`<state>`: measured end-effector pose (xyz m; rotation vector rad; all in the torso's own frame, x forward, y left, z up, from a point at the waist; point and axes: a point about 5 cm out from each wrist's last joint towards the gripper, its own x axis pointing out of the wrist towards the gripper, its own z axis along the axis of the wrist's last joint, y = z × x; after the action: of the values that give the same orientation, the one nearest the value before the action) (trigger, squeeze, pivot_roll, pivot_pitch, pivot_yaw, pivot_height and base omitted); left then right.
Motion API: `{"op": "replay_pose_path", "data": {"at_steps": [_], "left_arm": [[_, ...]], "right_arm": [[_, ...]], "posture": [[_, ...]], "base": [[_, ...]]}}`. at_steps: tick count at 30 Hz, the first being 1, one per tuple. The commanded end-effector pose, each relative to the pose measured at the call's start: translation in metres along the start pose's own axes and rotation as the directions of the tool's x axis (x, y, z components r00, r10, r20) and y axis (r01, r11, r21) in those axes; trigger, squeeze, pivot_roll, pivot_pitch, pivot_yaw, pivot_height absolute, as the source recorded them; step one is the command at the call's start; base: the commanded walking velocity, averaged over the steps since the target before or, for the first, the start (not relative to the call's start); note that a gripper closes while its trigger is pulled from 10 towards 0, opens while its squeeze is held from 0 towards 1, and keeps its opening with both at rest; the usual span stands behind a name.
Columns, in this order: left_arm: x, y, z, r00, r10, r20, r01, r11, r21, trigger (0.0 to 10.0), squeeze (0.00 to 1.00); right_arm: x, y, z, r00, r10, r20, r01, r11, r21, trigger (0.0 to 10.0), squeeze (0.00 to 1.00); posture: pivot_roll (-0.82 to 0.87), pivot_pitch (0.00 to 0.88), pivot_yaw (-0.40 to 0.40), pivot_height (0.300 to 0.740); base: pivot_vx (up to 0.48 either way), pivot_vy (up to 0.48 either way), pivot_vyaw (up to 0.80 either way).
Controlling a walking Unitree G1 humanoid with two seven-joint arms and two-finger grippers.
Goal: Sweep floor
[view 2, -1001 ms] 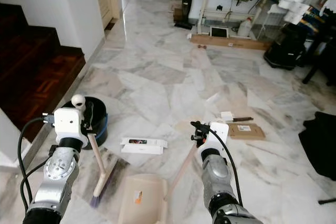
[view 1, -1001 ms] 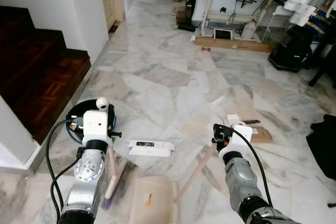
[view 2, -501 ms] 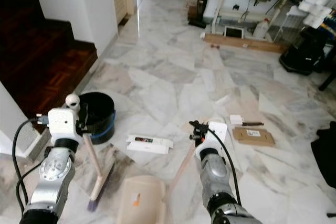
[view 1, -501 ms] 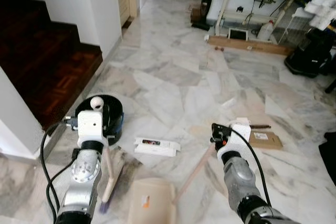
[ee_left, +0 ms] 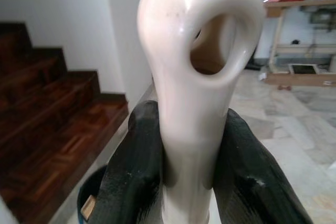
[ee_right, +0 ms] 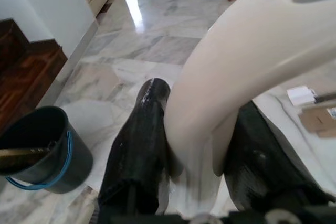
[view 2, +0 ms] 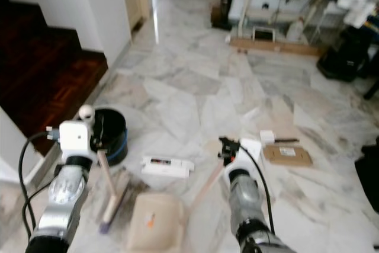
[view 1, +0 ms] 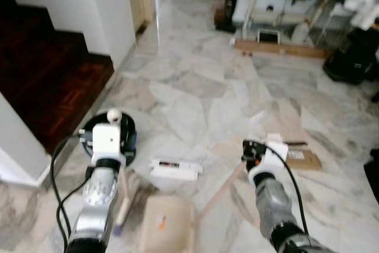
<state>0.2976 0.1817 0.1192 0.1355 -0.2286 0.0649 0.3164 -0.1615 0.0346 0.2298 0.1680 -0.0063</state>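
The broom (view 2: 110, 197) — cream handle with a looped end — stands nearly upright, clamped in the left hand (ee_left: 189, 145), its bristle head on the marble floor (view 1: 195, 99) just below and ahead of that hand. The beige dustpan (view 2: 153, 227) lies flat on the floor, down and left of the right hand (ee_right: 197, 145), which grips its long cream handle — slanting up to it.
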Motion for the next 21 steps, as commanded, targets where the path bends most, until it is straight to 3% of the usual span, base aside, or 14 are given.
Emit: {"op": "replay_pose_path", "data": {"at_steps": [1,21], "left_arm": [[0.0049,0.0021,0.0096,0.999,-0.003,0.046,0.002,1.000,0.020,10.0,0.00],[0.0098,0.0032,0.0180,0.997,0.000,0.083,-0.002,1.000,0.027,10.0,0.00]], "right_arm": [[0.0037,0.0053,0.0083,0.999,0.011,0.046,-0.012,1.000,0.016,10.0,0.00],[0.0038,0.0055,0.0081,0.999,0.018,0.043,-0.018,1.000,0.020,10.0,0.00]], "posture": [[0.09,0.000,-0.051,0.740],[0.09,0.000,-0.059,0.740]], "base": [[0.285,0.000,0.00],[0.281,0.000,0.00]]}}
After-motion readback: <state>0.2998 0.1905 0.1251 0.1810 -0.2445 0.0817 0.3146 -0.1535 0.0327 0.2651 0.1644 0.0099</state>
